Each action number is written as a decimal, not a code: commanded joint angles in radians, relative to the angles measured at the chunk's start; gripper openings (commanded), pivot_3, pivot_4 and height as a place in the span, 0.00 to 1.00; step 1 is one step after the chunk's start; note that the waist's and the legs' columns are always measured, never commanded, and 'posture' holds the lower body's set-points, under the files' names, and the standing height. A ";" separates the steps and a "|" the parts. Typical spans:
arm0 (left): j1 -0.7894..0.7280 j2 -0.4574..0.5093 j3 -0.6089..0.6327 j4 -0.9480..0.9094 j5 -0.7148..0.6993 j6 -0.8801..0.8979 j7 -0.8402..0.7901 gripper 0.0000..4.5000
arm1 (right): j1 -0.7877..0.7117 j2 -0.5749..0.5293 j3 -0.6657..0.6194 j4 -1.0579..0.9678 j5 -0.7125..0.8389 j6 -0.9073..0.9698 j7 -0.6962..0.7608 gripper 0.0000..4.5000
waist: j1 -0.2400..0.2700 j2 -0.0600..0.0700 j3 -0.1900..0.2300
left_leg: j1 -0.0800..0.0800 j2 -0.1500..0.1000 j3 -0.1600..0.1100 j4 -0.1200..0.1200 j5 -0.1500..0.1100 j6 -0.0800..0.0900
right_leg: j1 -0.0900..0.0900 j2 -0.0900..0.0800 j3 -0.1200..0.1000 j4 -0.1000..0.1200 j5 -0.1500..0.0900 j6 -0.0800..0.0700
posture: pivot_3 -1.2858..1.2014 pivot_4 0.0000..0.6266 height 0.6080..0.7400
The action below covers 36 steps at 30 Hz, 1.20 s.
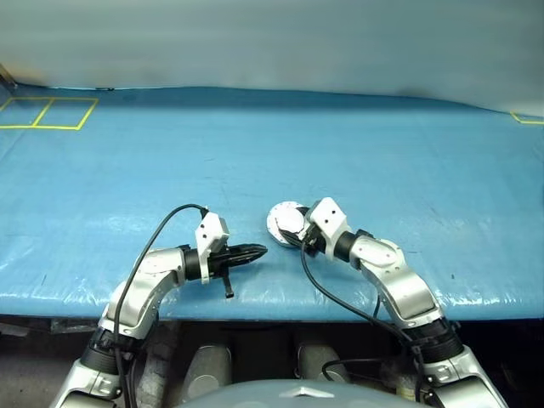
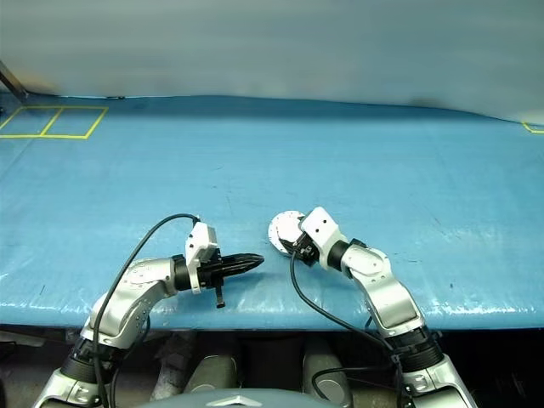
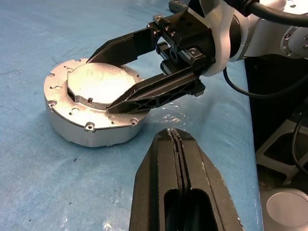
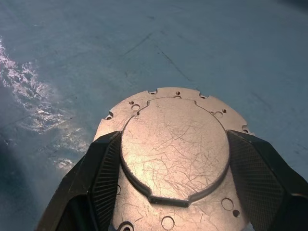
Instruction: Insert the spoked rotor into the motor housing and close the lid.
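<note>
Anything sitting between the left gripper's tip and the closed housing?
Nothing: bare blue cover separates the shut left gripper from the motor housing, seen in the left wrist view.

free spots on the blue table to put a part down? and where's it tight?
Bare blue table across the far half, from the yellow tape squares to the right edge. Also bare at the near corners, outside each arm. Tight at centre front: right claw straddles the closed motor housing, shut left claw beside it.

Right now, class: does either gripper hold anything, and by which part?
The right gripper straddles the closed lid of the motor housing, fingers spread at its two opposite sides; whether they press it cannot be told. The left gripper is shut on nothing.
</note>
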 commanded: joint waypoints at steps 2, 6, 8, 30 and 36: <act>-0.024 0.004 0.007 -0.057 -0.024 0.018 0.004 0.00 | 0.035 -0.018 -0.014 0.009 0.041 0.085 0.032 0.68 | 0.003 0.000 0.000 | -0.001 0.000 0.000 0.000 0.000 0.000 | 0.000 0.000 0.000 0.000 0.001 -0.002 | 0.52 0.24 1.00; -0.027 0.011 -0.003 -0.062 -0.016 0.016 0.001 0.00 | 0.029 -0.001 -0.061 0.012 0.076 0.091 0.017 0.68 | 0.003 0.000 0.000 | -0.001 0.000 0.000 -0.001 -0.001 0.001 | 0.000 0.000 -0.001 -0.002 0.001 -0.003 | 0.52 0.24 1.00; -0.023 0.014 -0.008 -0.069 -0.019 0.020 -0.004 0.00 | 0.030 -0.011 -0.049 0.003 0.067 0.088 0.023 0.68 | 0.003 0.000 0.000 | -0.002 0.000 0.000 -0.001 -0.001 0.001 | -0.001 0.000 -0.001 -0.002 0.001 -0.003 | 0.52 0.24 1.00; -0.019 0.007 -0.017 -0.054 -0.015 0.012 0.014 0.00 | 0.053 -0.033 -0.004 0.032 0.016 0.189 -0.032 0.68 | 0.006 -0.001 -0.001 | 0.000 0.000 0.000 -0.001 0.000 0.000 | 0.001 0.000 0.000 -0.001 -0.001 0.000 | 0.52 0.24 1.00; -0.030 0.008 -0.018 -0.041 -0.012 0.018 0.019 0.00 | 0.059 -0.057 0.024 0.025 -0.003 0.206 -0.041 0.68 | 0.012 -0.001 -0.004 | 0.000 -0.001 0.000 -0.001 0.000 0.000 | 0.001 -0.001 -0.001 -0.002 -0.001 0.000 | 0.52 0.24 1.00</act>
